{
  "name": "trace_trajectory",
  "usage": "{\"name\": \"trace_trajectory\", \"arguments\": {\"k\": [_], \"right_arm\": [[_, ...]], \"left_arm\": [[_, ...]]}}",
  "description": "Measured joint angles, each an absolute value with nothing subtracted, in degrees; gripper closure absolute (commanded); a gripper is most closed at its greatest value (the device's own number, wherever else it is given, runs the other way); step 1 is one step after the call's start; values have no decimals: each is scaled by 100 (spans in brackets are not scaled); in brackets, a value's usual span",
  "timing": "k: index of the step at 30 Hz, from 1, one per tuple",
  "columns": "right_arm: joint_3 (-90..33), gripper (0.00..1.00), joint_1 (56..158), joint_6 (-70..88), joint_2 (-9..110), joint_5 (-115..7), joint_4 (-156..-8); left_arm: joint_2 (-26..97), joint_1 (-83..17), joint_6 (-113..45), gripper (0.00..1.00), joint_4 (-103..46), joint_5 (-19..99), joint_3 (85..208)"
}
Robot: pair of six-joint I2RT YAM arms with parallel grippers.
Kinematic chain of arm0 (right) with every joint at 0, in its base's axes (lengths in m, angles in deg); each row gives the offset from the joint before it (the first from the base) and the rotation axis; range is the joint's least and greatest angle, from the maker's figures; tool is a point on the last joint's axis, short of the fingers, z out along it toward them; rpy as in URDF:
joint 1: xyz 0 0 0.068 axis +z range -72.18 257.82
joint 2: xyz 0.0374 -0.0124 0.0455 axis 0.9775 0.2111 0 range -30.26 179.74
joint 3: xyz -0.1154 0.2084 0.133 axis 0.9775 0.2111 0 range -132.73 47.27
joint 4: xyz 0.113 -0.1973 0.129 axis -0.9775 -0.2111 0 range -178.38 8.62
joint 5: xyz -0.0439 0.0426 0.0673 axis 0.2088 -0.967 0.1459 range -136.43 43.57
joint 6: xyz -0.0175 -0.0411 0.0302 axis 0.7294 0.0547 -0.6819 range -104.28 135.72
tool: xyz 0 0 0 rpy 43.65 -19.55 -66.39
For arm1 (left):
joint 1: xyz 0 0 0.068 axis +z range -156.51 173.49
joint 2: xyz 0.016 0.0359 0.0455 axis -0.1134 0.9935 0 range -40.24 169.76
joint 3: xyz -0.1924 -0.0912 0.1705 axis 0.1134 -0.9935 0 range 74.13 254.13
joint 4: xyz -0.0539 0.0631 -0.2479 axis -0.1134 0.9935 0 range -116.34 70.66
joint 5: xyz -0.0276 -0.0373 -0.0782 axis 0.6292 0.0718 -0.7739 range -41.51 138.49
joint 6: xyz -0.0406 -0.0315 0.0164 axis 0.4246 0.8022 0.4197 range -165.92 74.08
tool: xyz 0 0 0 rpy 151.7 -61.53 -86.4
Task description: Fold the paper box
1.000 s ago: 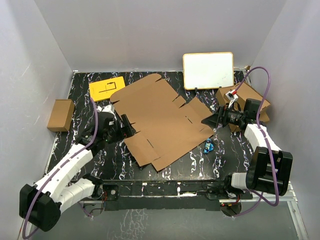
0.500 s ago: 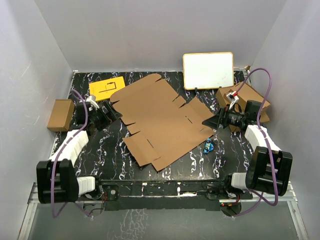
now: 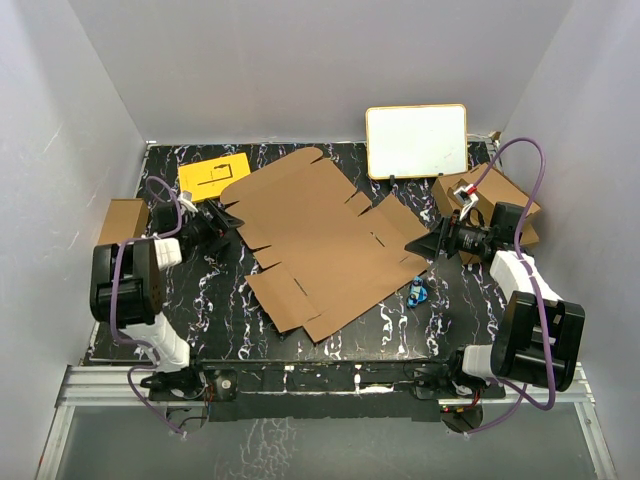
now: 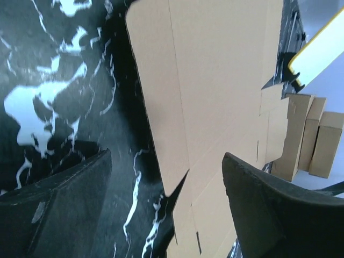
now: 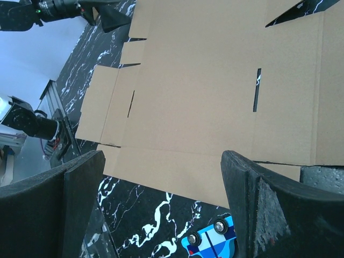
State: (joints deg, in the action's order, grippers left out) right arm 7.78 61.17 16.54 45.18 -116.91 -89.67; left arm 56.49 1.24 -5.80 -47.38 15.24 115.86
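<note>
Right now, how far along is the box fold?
Done: nothing. The paper box lies fully flat on the table, not creased up anywhere. In hand: the left gripper and right gripper sit open at its opposite edges, gripping nothing. Left: all the folds.

The left arm (image 3: 165, 338) and right arm (image 3: 510, 266) wear white shells over black joints, each trailing a purple cable (image 3: 541, 165). The left end effector (image 4: 166, 180) and right end effector (image 5: 161, 185) carry broad matte-black wedge fingers (image 5: 279, 215); a red-and-white fitting (image 3: 462, 188) sits behind the right.
</note>
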Motion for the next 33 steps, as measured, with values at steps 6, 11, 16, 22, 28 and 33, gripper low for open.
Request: {"name": "trace_trajectory", "arguments": {"k": [6, 11, 16, 22, 28, 33], "right_arm": [[778, 1, 6117, 1691, 4524, -11715, -8965], [778, 1, 6117, 1709, 4566, -11732, -8965], [778, 1, 6117, 1717, 4588, -11737, -8963], [778, 1, 6115, 1720, 4588, -11761, -8965], [778, 1, 6115, 1733, 4588, -11798, -8967], [778, 1, 6115, 1798, 4588, -11804, -8994]], "left_arm": [[6311, 126, -237, 36, -5470, 1438, 11873], [6735, 126, -14, 47, -5859, 1388, 12093], [7050, 126, 239, 56, -6253, 1303, 12183], [7295, 126, 414, 74, -6716, 1215, 12179], [7361, 126, 417, 92, -7122, 1170, 12008], [7317, 126, 355, 100, -7439, 1113, 11956]]}}
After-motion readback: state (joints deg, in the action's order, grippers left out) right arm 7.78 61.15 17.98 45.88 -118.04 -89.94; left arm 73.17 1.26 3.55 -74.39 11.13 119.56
